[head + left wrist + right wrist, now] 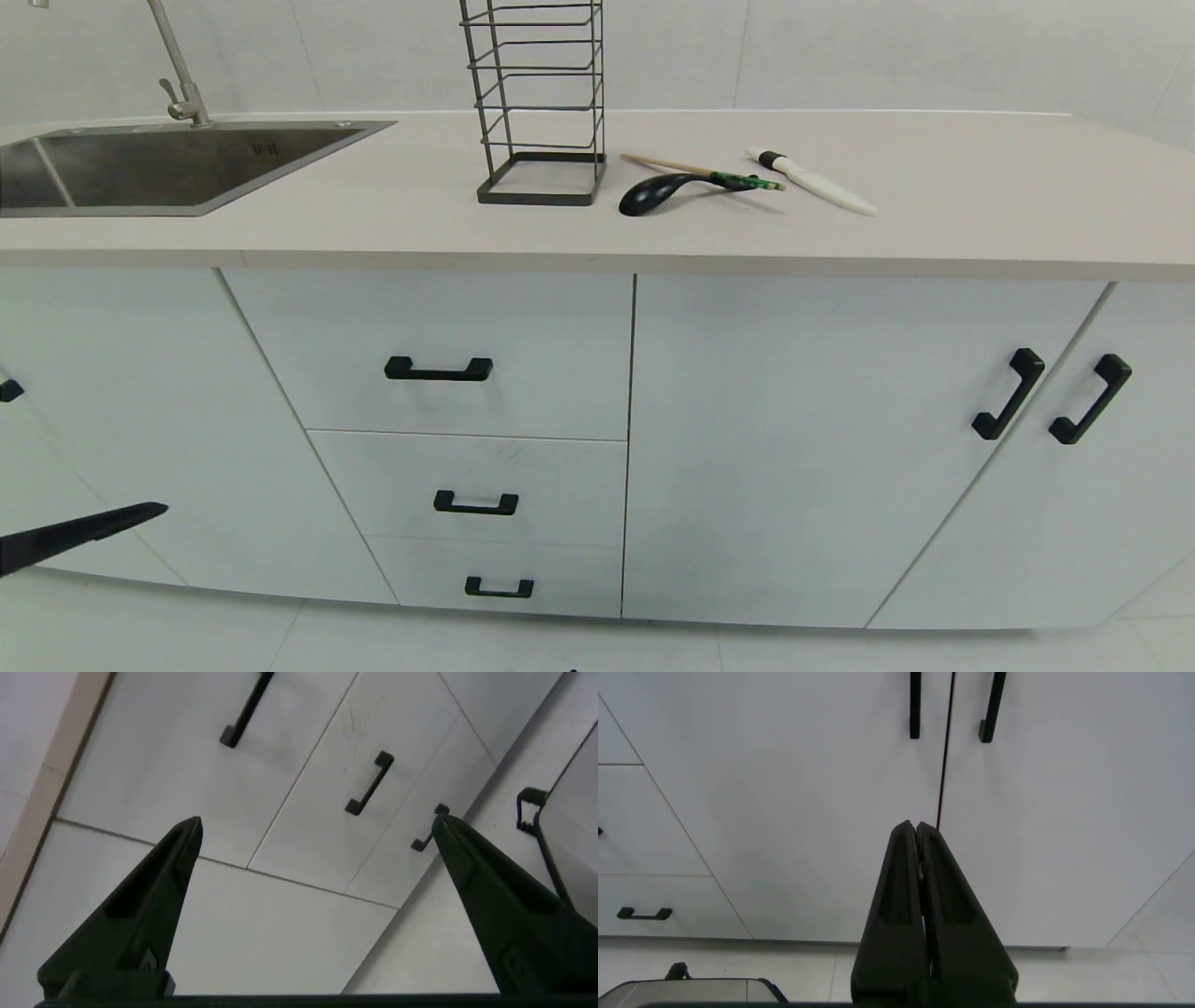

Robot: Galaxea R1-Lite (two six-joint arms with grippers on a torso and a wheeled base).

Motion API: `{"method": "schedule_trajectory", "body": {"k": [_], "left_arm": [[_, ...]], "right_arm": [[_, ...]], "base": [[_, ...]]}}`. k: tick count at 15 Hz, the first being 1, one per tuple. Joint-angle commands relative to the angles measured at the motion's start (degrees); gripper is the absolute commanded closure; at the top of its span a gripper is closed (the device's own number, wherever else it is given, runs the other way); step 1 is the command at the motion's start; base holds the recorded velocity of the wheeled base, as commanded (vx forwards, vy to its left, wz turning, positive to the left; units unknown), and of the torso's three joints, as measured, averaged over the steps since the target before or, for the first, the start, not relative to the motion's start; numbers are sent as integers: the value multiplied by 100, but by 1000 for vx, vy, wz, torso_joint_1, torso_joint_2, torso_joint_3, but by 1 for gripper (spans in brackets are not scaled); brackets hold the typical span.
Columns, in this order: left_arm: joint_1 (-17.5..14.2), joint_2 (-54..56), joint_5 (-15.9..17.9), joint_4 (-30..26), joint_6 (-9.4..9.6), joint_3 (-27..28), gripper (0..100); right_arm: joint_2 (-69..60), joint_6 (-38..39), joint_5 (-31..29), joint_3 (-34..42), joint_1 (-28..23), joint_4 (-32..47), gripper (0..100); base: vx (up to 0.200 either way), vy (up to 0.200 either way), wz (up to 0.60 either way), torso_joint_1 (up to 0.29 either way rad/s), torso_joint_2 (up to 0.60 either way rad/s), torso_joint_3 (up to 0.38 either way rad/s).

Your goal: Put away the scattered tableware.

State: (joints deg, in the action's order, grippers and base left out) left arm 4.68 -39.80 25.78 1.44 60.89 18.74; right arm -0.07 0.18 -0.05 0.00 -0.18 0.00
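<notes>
Spoon, chopsticks, white utensil lie on countertop beside rack.

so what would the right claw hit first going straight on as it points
The right claw would probably meet the white cupboard door first, beside the seam, below the two black handles; depth is unclear.

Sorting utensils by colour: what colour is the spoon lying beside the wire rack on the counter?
Black: the glossy black spoon shows best in the head view.
</notes>
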Motion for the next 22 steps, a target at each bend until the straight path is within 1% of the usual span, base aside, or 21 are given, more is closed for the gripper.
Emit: {"method": "schedule_trajectory", "body": {"k": [1, 2, 3, 4, 5, 6, 7, 9, 11, 12, 14, 17, 19, 20, 22], "left_arm": [[420, -581, -153, 14, 248, 77, 0], [877, -757, -566, 14, 459, 209, 0], [1334, -915, -908, 23, 520, 324, 0], [1791, -1056, -1286, 50, 538, 403, 0], [2142, -1197, -1620, 93, 529, 482, 0], [2432, -1469, -1910, 225, 485, 578, 0], [2538, -1724, -1963, 401, 485, 649, 0], [2547, -2128, -1981, 647, 503, 666, 0], [2538, -2225, -1998, 665, 503, 666, 0], [2476, -2278, -1998, 665, 485, 675, 0], [2344, -2427, -2007, 665, 388, 666, 0], [2133, -2743, -2007, 665, 380, 684, 0], [2133, -3121, -2007, 744, 388, 675, 0], [2133, -3420, -2007, 937, 388, 666, 0], [2116, -3666, -2007, 1324, 380, 666, 0]], "right_arm": [[7, -1, 5, 0, 1, 0, 100], [7, -1, -4, 0, 1, 0, 100], [7, -1, 5, 0, 1, 0, 100], [7, -1, -4, 0, 1, 0, 100], [7, -1, 5, 0, 1, 0, 100], [7, -1, -4, 0, 1, 0, 100], [7, -1, -4, 0, 1, 0, 100], [7, -1, -4, 0, 1, 0, 100], [7, -1, -4, 0, 1, 0, 100], [7, -1, -4, 0, 1, 0, 100], [7, -1, -4, 0, 1, 0, 100], [7, -1, 5, 0, 1, 0, 100], [7, -1, -4, 0, 1, 0, 100], [7, -1, 5, 0, 1, 0, 100], [7, -1, 5, 0, 1, 0, 100]], "base": [[0, 0, 0, 0, 0, 0], [0, 0, 0, 0, 0, 0], [0, 0, 0, 0, 0, 0], [0, 0, 0, 0, 0, 0], [0, 0, 0, 0, 0, 0], [0, 0, 0, 0, 0, 0], [0, 0, 0, 0, 0, 0], [0, 0, 0, 0, 0, 0], [0, 0, 0, 0, 0, 0], [0, 0, 0, 0, 0, 0], [0, 0, 0, 0, 0, 0], [0, 0, 0, 0, 0, 0], [0, 0, 0, 0, 0, 0], [0, 0, 0, 0, 0, 0], [0, 0, 0, 0, 0, 0]]}}
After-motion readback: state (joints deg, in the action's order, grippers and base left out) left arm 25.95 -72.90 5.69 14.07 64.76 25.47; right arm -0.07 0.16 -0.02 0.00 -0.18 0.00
